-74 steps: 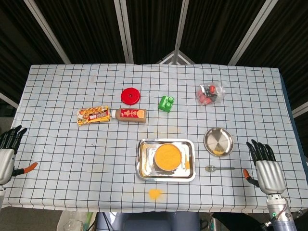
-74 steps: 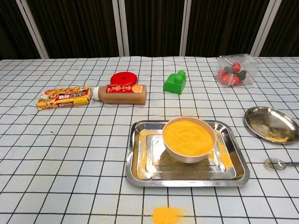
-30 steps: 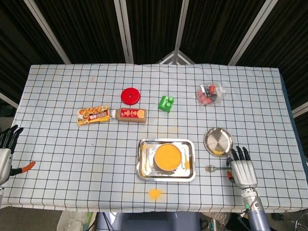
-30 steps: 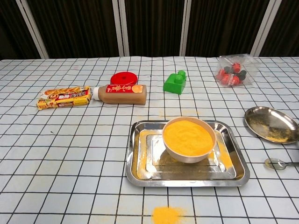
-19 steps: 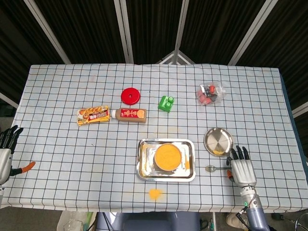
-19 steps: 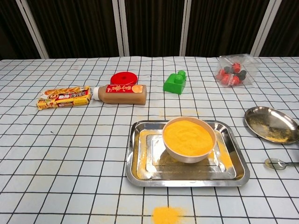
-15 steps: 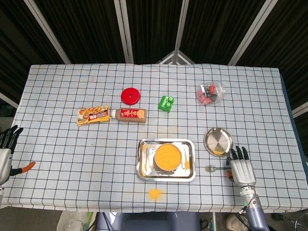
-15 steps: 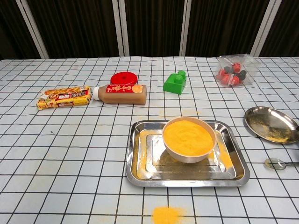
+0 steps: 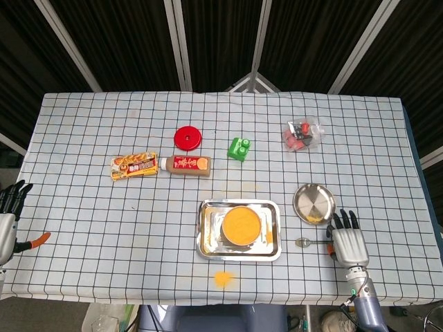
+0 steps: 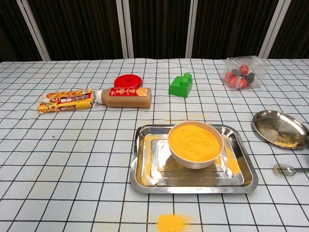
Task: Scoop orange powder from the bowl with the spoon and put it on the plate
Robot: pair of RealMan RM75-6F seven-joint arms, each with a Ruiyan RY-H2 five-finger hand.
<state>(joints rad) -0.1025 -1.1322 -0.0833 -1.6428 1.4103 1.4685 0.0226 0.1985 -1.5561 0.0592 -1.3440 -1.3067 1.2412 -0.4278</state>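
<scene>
At the far left edge of the head view, the left hand [image 9: 7, 225] hangs beside the worktop [image 9: 90, 228], fingers spread and holding nothing. Further in lie a yellow snack packet [image 9: 133, 166], then a brown bottle [image 9: 185, 165] on its side just beside it, with a red lid [image 9: 187, 137] behind the bottle. A green block [image 9: 239, 148] sits to the right of these. Nearer the front edge, a bowl [image 10: 195, 144] filled with orange powder stands inside a steel tray [image 10: 145, 169], and a small spill of orange powder [image 9: 222, 278] lies on the cloth in front of the tray. A clear bag of red and dark pieces [image 9: 302, 134] rests toward the back right. The round metal plate [image 9: 313, 203] carries a little powder at its near side. The spoon [image 9: 313, 242] lies flat just in front of the plate. The right hand [image 9: 348, 242] is at the spoon's handle end, fingers extended and apart, gripping nothing.
</scene>
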